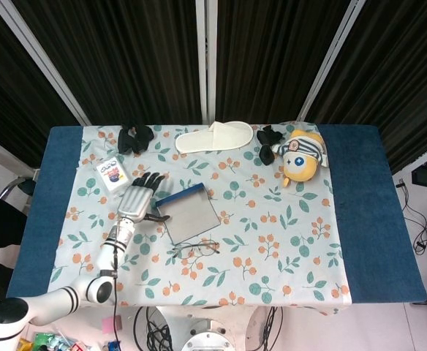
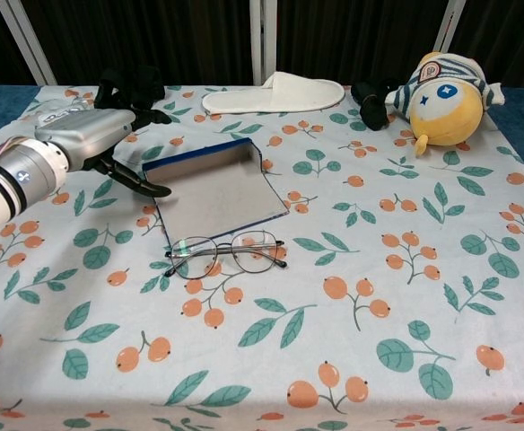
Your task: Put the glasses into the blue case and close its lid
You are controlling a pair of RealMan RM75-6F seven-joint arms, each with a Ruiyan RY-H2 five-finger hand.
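Note:
The blue case (image 1: pixel 190 213) (image 2: pixel 217 193) lies open left of the table's middle, its grey inside facing up and its blue rim along the far edge. Just in front of it, the thin-rimmed glasses (image 1: pixel 197 249) (image 2: pixel 224 253) rest on the floral cloth with their lenses toward the case. My left hand (image 1: pixel 137 201) (image 2: pixel 87 135) hovers at the case's left side, fingers spread and holding nothing. Its thumb reaches to the case's left edge; I cannot tell whether it touches. My right hand is in neither view.
A white slipper (image 1: pixel 213 137) (image 2: pixel 275 92) lies at the back centre and a yellow plush toy (image 1: pixel 300 156) (image 2: pixel 446 85) at the back right. One black bundle sits at the back left, another beside the plush toy. A small printed packet (image 1: pixel 112 174) lies left of my hand.

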